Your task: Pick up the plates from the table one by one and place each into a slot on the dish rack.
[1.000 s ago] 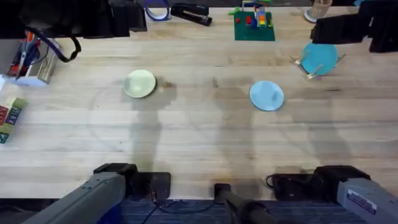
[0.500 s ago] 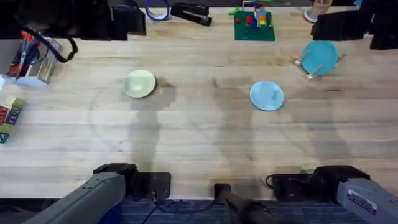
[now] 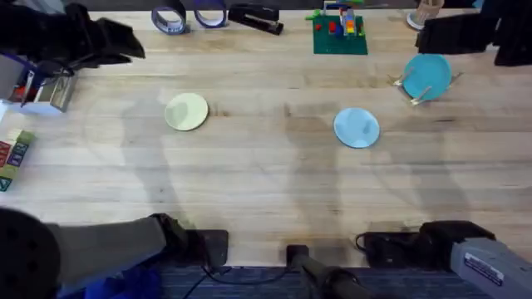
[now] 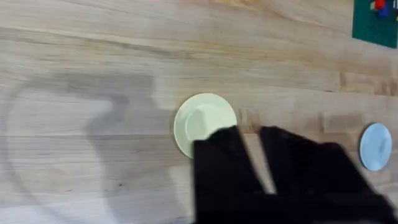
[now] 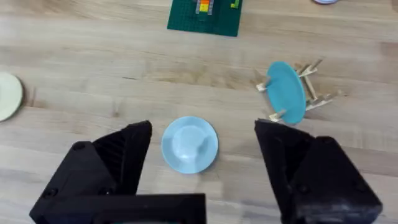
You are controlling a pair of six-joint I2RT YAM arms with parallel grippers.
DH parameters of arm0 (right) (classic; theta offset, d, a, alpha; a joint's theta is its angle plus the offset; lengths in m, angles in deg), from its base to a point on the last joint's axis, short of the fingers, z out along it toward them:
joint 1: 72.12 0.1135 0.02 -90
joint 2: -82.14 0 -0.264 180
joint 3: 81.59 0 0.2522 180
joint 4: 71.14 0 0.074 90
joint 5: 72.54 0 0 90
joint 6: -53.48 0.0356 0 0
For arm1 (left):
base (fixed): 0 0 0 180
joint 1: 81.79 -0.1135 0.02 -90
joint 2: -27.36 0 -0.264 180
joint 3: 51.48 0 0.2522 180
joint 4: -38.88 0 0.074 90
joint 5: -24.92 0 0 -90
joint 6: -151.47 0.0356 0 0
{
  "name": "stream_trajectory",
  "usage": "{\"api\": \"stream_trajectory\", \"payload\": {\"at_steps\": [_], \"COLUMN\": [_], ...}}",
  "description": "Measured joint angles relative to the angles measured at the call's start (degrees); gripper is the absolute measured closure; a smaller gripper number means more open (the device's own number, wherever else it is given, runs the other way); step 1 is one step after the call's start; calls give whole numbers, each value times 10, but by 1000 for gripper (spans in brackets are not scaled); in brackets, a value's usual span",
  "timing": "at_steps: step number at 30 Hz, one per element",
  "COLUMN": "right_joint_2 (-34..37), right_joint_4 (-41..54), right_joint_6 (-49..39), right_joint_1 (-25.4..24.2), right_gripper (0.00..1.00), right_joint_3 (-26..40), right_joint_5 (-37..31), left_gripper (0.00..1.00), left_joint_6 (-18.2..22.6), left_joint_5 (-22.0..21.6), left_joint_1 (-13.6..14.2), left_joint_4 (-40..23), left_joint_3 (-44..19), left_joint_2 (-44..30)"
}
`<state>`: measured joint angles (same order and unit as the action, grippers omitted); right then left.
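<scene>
One plate racked — two left.
Teal plate (image 3: 427,76) stands in the rack (image 3: 413,91); cream plate (image 3: 186,111) and blue plate (image 3: 356,127) lie flat on the counter (image 3: 266,183) — my right claw (image 5: 202,152) gapes empty, left claw (image 4: 260,146) barely parted, empty.

A green building-block baseplate (image 3: 339,36) with bright bricks sits at the far edge of a pale plank surface. Two tape rolls (image 3: 189,16) and a black stapler (image 3: 254,17) lie nearby. Colored blocks (image 3: 12,158) rest at left, as soft shadows cross the wood.
</scene>
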<state>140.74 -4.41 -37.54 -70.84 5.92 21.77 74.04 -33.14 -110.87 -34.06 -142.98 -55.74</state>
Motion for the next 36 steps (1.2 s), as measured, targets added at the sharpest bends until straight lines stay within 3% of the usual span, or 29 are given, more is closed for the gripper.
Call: {"api": "stream_trajectory", "payload": {"at_steps": [1,3,12,18,21,26,30,36], "right_joint_2": [0,0,0,0,0,0,0,0], "right_joint_4": [0,0,0,0,0,0,0,0], "right_joint_6": [0,0,0,0,0,0,0,0], "right_joint_1": [0,0,0,0,0,0,0,0], "right_gripper": [7,7,7,7,7,7,7,6], "right_joint_3": [0,0,0,0,0,0,0,0], "right_joint_5": [0,0,0,0,0,0,0,0], "left_gripper": [875,951,959,960,960,960,962,963], "left_joint_6": [3,7,8,13,45,139,191,238], "left_joint_5": [4,9,17,37,54,77,85,123], "left_joint_1": [0,0,0,0,0,0,-3,-35], "left_joint_4": [0,0,-57,-50,-51,-71,-71,-70], "left_joint_3": [0,0,0,0,0,0,0,0], "left_joint_2": [-9,-27,-81,-90,-91,-92,-99,-143]}}
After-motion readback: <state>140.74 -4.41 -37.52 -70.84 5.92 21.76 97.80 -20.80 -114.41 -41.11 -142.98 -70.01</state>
